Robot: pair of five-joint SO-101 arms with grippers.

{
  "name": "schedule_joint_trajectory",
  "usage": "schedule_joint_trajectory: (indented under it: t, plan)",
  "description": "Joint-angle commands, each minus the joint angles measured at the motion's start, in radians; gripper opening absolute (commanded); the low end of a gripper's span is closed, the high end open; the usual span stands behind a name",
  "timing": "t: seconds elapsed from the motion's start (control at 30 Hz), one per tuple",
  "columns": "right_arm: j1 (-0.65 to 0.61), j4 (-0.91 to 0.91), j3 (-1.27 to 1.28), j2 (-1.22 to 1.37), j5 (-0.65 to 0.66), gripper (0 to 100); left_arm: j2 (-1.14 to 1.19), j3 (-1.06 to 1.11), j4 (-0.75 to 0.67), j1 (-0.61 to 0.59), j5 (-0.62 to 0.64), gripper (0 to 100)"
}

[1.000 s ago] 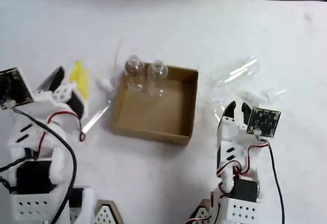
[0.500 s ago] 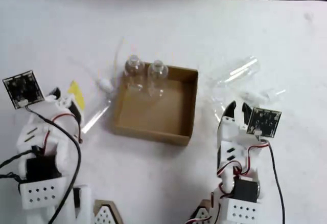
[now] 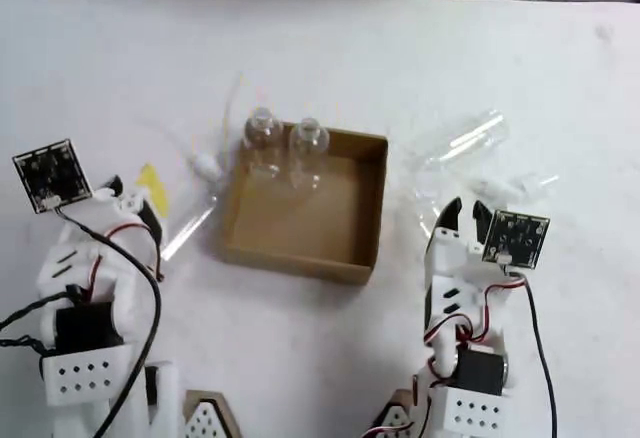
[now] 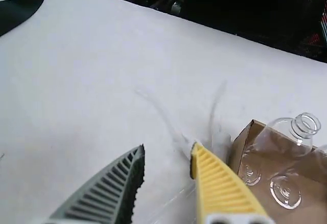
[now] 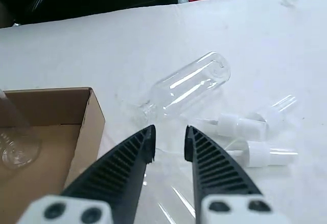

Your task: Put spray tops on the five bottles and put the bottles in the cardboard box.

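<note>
- Left gripper [image 3: 132, 184]: fingers are apart with nothing between them, as the left wrist view [image 4: 166, 160] confirms. Over the last second this arm has drawn back toward its base, away from the two spray tops [image 3: 207, 166] lying on the table [image 3: 330, 48] just left of the cardboard box [image 3: 381, 198]. Those tops have not moved.
- Clear slender item [image 3: 186, 232]: lies on the table beside the box's left wall. Whether it is a bottle cannot be told.
- Cardboard box: unchanged. Two bottles [image 3: 262, 134] stand upright, side by side, in its far-left corner. The left wrist view shows an open neck on one [image 4: 305, 125], so no top is fitted there.
- Clear bottle [image 3: 462, 142]: lies on its side, right of the box, uncapped [image 5: 184, 85].
- Loose spray tops [image 3: 512, 186]: lie near that bottle, just beyond the right gripper [image 5: 240, 126].
- Right gripper [image 3: 463, 210]: stationary throughout, fingers narrowly parted, holding nothing [image 5: 169, 139].
- Assessment: the retreat produced no pickup. No capping is complete, and the boxed bottles probably need tops. The task appears to be at an early stage.
</note>
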Motion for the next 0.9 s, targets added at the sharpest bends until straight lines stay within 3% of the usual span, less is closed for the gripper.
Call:
schedule_joint_trajectory:
  t: [0.0, 0.43, 0.63, 0.87]
  plan:
    - [0.007, 0.005, 0.009, -0.002, 0.011, 8.4, -0.013, -0.005, -0.021, 0.041, -0.015, 14]
    - [0.007, 0.005, 0.009, -0.002, 0.011, 8.4, -0.015, -0.003, -0.008, 0.039, -0.018, 15]
    - [0.007, 0.005, 0.009, -0.002, 0.011, 8.4, -0.015, 0.044, -0.052, 0.038, -0.157, 14]
    - [0.007, 0.005, 0.009, -0.002, 0.011, 8.4, -0.015, 0.057, -0.072, 0.038, -0.158, 14]
